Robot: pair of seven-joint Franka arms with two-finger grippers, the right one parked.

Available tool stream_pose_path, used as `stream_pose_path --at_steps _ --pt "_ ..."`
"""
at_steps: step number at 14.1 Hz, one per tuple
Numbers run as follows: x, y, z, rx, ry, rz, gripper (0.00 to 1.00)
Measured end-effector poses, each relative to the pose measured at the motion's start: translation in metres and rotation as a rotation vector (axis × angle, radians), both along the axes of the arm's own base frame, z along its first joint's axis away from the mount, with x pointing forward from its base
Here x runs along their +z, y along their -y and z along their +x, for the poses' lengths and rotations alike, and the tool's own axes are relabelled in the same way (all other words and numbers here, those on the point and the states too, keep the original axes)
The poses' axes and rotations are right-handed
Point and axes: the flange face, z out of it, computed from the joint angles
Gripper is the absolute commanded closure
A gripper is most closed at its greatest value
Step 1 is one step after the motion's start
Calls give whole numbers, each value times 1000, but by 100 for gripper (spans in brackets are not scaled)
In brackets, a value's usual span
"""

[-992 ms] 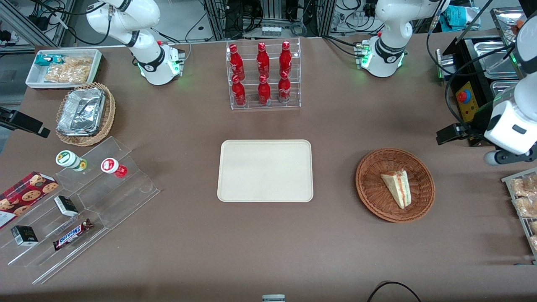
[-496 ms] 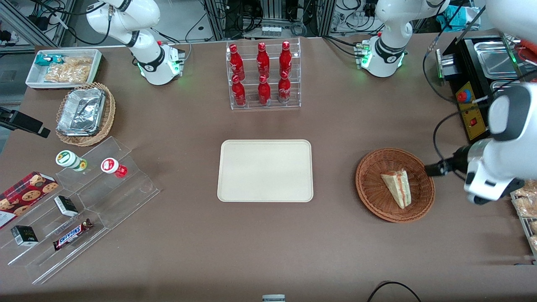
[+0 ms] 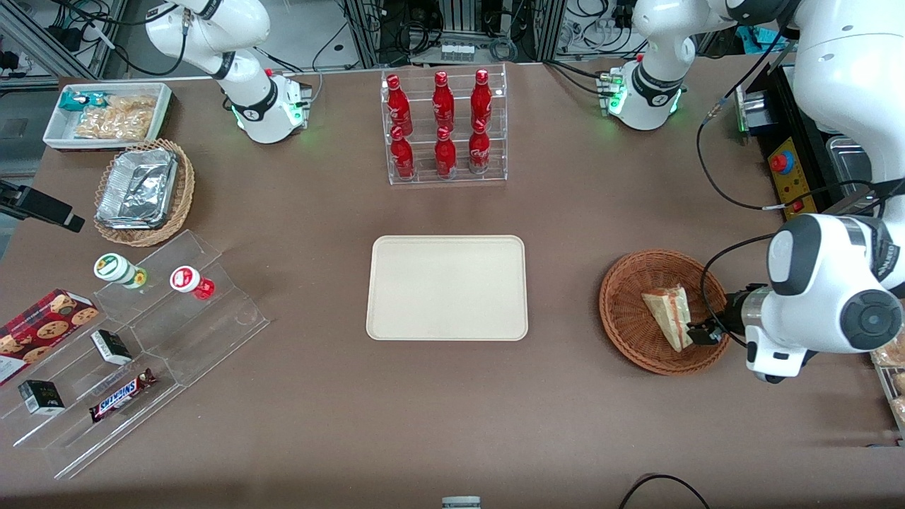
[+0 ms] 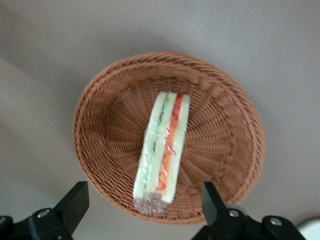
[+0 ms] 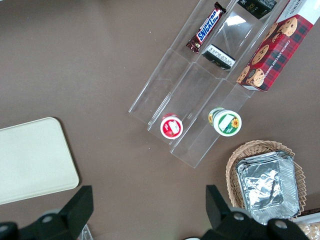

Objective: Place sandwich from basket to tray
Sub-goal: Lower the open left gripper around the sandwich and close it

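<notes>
Sandwich (image 3: 669,316) lies in the basket (image 3: 626,329), flat on the weave, wrapped in clear film. Wrist view shows its cut edge (image 4: 162,150) facing up at me: green stripe and pink-orange stripe running side by side between pale bread layers. On the basket's face in the front view, the wedge runs from about 12 o'clock toward 5 o'clock, wide end up near the centre, narrow end close to the rim.

My gripper (image 4: 145,212) hangs above the basket's rim by the narrow end of the sandwich. Jaws spread wide, nothing between them; one fingertip (image 4: 75,197) sits outside the rim over the table (image 3: 438,410), the other (image 4: 210,197) over the weave. No contact with sandwich or basket. In the front view my wrist body sits at about 4 o'clock from the basket, the dark finger end (image 3: 701,334) just over the rim.

Tray (image 3: 447,288) lies flat at 9 o'clock from the basket, well apart, bare surface. Rack of red bottles (image 3: 444,124) stands at 12 o'clock from the tray.
</notes>
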Motion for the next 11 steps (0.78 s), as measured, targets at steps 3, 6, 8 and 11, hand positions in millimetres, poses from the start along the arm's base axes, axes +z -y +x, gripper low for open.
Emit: stream_pose_path --at_steps 3,6,8,11 --pt "-19 0 1 -20 -19 28 0" --pt "-38 6 3 -28 -31 16 0" --pt "-51 15 2 -41 -43 4 0" --pt "-64 23 2 -58 -39 -16 0"
